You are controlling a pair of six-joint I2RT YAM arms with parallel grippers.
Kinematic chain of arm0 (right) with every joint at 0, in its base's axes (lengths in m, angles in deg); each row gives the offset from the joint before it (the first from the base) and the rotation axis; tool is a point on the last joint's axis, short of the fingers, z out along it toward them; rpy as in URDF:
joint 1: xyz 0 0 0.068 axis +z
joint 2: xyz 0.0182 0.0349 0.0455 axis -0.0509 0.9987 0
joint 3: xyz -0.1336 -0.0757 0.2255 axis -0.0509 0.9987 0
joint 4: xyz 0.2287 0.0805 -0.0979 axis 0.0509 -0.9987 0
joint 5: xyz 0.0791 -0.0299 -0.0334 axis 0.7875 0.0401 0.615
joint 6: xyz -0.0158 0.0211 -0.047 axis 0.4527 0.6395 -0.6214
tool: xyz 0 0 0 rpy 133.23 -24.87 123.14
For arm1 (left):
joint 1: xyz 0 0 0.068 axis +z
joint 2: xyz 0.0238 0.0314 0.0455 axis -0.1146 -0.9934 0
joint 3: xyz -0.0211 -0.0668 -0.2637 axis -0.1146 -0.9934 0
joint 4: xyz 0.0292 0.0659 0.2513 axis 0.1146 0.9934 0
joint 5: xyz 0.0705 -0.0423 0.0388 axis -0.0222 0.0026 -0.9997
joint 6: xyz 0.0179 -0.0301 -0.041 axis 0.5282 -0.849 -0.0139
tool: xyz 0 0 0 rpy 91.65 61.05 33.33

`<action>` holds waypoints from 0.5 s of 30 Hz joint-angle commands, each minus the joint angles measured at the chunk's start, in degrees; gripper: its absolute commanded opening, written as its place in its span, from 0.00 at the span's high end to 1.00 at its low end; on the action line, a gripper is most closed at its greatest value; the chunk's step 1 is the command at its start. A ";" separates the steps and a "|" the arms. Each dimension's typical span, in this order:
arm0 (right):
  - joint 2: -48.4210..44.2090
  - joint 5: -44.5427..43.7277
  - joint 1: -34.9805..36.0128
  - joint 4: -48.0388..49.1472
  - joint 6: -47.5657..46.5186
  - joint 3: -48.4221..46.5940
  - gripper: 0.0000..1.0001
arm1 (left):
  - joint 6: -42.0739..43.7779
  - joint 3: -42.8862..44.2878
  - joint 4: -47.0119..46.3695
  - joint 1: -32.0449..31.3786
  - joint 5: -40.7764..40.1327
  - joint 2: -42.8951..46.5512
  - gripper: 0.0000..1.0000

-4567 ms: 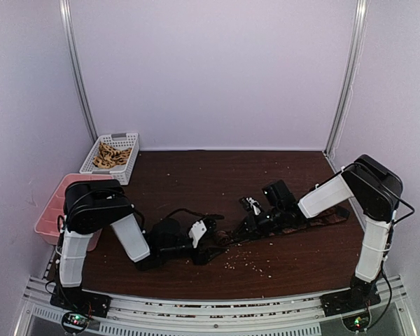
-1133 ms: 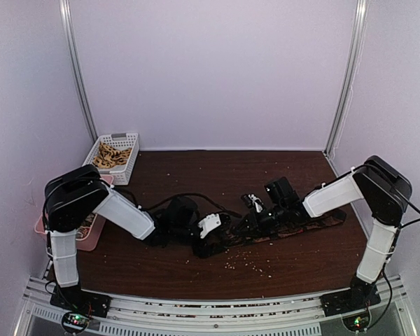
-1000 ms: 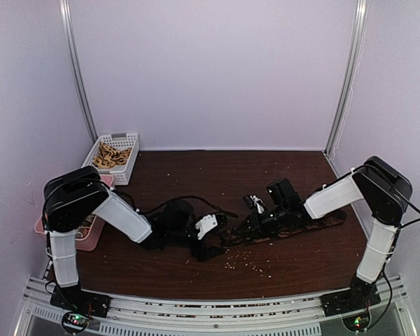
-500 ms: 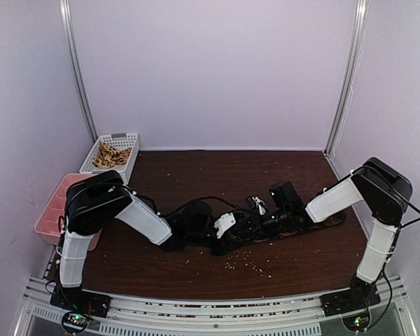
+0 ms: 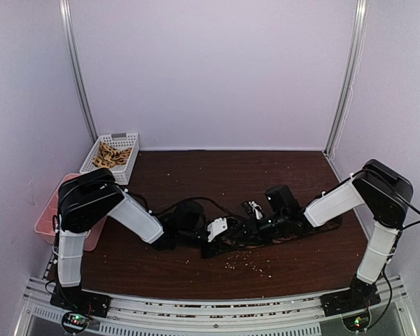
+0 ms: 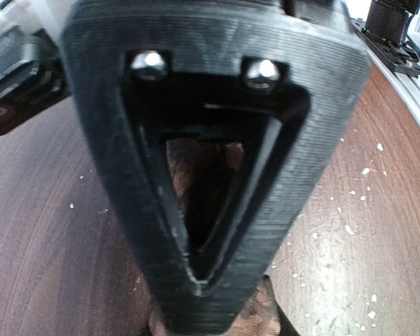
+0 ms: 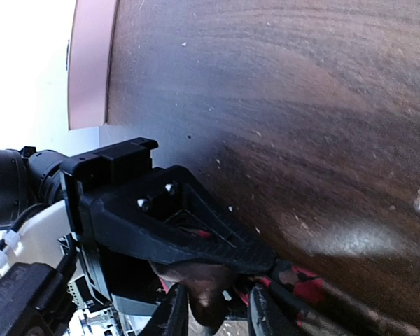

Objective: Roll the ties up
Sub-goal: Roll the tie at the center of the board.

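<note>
One dark brown tie lies flat across the table's middle right. My left gripper is shut on its near end. In the left wrist view the gripper fills the frame and patterned brown fabric shows under its tip. My right gripper sits right next to it on the same tie. In the right wrist view its fingers stand close around a brown lump of tie. Dark red-patterned fabric runs off to the right. The left gripper's black finger lies just above.
A white basket holding tan rolled pieces stands at the back left. A pink tray sits at the left edge, partly behind the left arm. Pale crumbs lie in front of the grippers. Black cables loop behind the left wrist.
Over the last second my left gripper has moved right along the table, closing up to the right gripper. The right gripper has shifted a little left, and the tie's far end followed.
</note>
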 commanded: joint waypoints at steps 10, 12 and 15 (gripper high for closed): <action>1.81 0.83 0.29 -6.09 -4.50 -5.31 0.82 | 2.01 -1.33 11.47 0.40 0.28 -2.14 0.70; 2.16 0.52 0.29 -7.30 -5.55 -5.26 0.97 | 1.95 -1.44 11.52 0.44 -0.09 -2.09 0.68; 2.46 -0.81 -0.22 -8.21 -6.56 -4.26 1.00 | 1.25 -3.54 8.64 0.69 -0.75 -1.18 0.56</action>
